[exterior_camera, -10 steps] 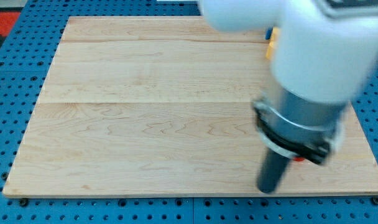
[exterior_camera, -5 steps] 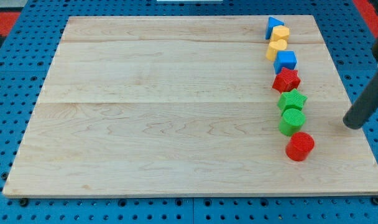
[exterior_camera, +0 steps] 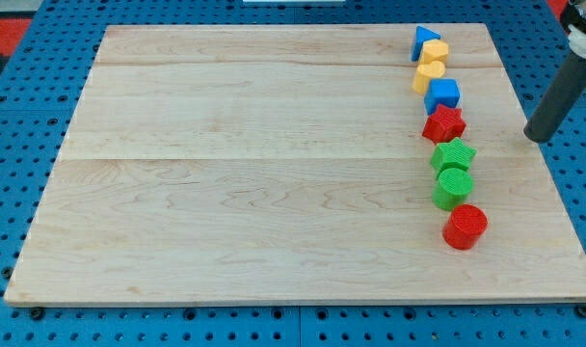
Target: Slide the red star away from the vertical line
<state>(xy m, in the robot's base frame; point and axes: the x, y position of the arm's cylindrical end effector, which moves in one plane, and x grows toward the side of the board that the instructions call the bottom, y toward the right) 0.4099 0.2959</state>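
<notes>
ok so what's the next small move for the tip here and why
Probably slide my tip toward the view's left, straight at the red star. The tip sits apart from the star on its right, at about its height, and the star lies in the vertical line between the blue block and green star, so a leftward push should carry it out.

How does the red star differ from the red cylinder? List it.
Shape: the red star has points; the red cylinder is round. Place: the star sits mid-line between the blue cube and green star; the cylinder ends the line at the view's bottom. Both are red.
</notes>
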